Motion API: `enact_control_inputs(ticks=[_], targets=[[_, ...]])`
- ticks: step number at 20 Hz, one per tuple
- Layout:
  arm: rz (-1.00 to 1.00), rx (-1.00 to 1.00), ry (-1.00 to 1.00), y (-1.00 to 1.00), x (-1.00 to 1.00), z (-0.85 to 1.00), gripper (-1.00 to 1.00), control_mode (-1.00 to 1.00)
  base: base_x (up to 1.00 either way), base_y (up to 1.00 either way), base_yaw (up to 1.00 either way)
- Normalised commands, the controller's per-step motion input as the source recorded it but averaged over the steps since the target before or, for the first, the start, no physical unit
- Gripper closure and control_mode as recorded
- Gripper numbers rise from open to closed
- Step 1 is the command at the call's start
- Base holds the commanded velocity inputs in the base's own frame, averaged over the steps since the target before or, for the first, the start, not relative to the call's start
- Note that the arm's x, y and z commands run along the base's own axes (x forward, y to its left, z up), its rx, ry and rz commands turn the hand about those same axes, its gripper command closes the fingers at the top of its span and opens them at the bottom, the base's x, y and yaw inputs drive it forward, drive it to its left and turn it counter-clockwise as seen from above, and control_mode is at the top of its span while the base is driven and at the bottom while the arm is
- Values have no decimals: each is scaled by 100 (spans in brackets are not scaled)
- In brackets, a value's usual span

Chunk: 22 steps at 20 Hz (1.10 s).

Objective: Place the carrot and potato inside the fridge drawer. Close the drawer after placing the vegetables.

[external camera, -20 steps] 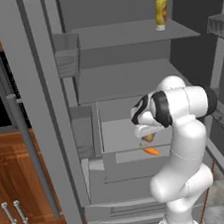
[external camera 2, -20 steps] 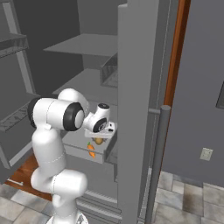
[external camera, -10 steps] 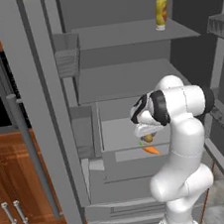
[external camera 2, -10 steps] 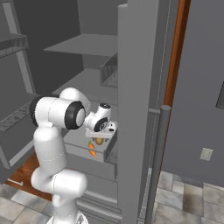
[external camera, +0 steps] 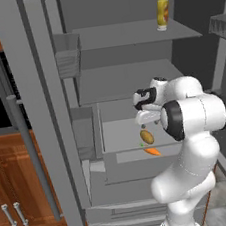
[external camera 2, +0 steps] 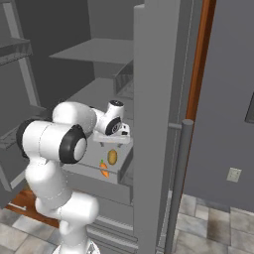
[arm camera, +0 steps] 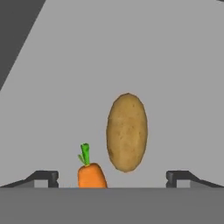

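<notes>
The fridge drawer (external camera: 119,134) is pulled out, a wide light grey box (external camera 2: 97,182). Inside it lies the small orange carrot (external camera: 152,151) with its green top (external camera 2: 104,169) (arm camera: 91,174). The brown potato (external camera: 146,137) sits just below my gripper (external camera: 146,125), beside the carrot, over the drawer floor (arm camera: 175,87). Nothing grips the potato (external camera 2: 112,157) (arm camera: 127,131), and I cannot tell whether it rests on the floor. My gripper (external camera 2: 112,144) (arm camera: 112,177) stands open, with its fingertips (arm camera: 46,176) wide on either side of both vegetables and touching neither.
A yellow bottle (external camera: 162,13) stands on the upper fridge shelf. Narrow door-shelf bins (external camera: 68,55) hang on the left door. The open right fridge door (external camera 2: 154,124) stands close beside the drawer. Wooden cabinets (external camera: 20,198) lie to the left.
The jaws have spread wide and let go of the potato, which now sits slightly lower, free of the fingers. The arm has moved and the carrot has stayed put.
</notes>
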Motion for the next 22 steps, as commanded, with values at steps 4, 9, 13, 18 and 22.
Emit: enact_control_inputs(ticks=[4,9,13,18,22], targets=[[0,0,0,38,-74,64,-100,-100,0,0,0],[0,-1,0,62,-99,27,-100,-100,0,0,0],[0,-4,0,74,-92,26,-100,-100,0,0,0],[0,-6,0,62,-71,28,-100,-100,0,0,0],[0,-8,0,60,-57,7,-100,-100,0,0,0]])
